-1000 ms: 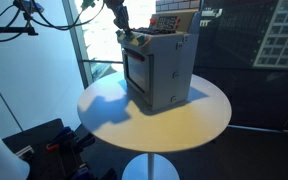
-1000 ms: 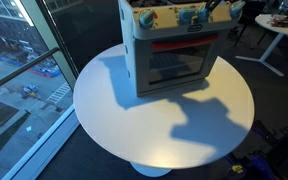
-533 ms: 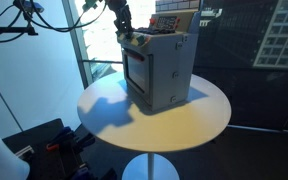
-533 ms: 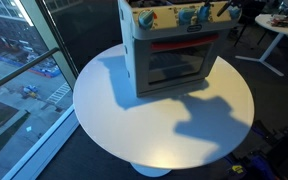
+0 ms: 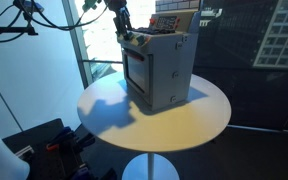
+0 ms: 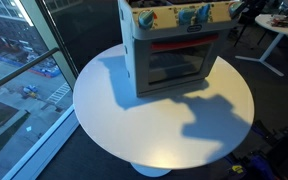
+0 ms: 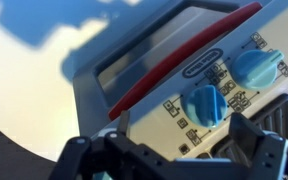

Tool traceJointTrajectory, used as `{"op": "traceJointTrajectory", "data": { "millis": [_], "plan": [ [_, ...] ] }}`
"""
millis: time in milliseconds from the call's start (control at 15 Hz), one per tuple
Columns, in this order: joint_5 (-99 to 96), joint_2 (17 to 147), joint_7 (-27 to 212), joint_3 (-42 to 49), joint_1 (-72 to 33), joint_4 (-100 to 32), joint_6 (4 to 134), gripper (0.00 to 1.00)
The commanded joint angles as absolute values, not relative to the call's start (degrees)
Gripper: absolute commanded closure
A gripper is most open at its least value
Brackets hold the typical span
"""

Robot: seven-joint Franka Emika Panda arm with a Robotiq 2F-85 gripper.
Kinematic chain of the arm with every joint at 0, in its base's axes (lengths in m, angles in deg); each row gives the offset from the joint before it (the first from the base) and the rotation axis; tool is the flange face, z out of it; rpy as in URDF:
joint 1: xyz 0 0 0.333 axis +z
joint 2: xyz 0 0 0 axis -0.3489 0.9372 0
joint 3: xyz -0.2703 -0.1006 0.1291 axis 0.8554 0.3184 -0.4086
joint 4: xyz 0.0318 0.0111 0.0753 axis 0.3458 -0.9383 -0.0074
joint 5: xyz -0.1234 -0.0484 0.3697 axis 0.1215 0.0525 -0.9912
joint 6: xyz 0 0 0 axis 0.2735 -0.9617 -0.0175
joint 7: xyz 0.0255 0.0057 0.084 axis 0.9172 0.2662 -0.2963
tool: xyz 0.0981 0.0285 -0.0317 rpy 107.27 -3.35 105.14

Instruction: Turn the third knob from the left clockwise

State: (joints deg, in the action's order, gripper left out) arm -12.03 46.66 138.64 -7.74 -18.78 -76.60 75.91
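A grey toy oven (image 5: 162, 70) (image 6: 174, 62) stands on a round white table (image 5: 184, 120) (image 6: 134, 120). Its cream control panel (image 7: 154, 115) carries blue knobs (image 6: 184, 15). In the wrist view one blue knob (image 7: 204, 103) lies just ahead of my gripper (image 7: 182, 122), between the lines of its two black fingers (image 7: 246, 135). They stand wide apart and touch nothing. A second blue knob (image 7: 254, 68) sits beside it. I cannot tell from this view which is the third knob from the left. In the first exterior view the gripper (image 5: 123, 28) (image 6: 230, 9) hovers at the oven's top front edge.
The oven has a glass door (image 6: 176, 68) under a red handle bar (image 7: 174, 60). A window wall (image 5: 94, 45) runs behind the table, with a drop to the street (image 6: 24, 60). Another table (image 6: 279, 25) stands at the back right.
The jaws have opened from shut to wide apart and let go of the knob. The arm has moved slightly sideways along the panel.
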Motion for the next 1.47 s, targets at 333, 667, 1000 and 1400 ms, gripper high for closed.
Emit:
{"op": "traceJointTrajectory", "data": {
  "millis": [333, 667, 1000, 1400],
  "plan": [
    [-13.0, 42.5, 120.4, -6.5, -17.7, -72.7, 57.7, 0.0],
    [-11.4, 42.6, 111.9, -6.5, -18.3, -66.7, 42.0, 0.0],
    [-8.7, 42.5, 106.0, -6.5, -18.5, -61.6, 29.8, 0.0],
    [-7.2, 40.0, 101.5, -5.6, -18.7, -59.4, 23.6, 0.0]
  ]
}}
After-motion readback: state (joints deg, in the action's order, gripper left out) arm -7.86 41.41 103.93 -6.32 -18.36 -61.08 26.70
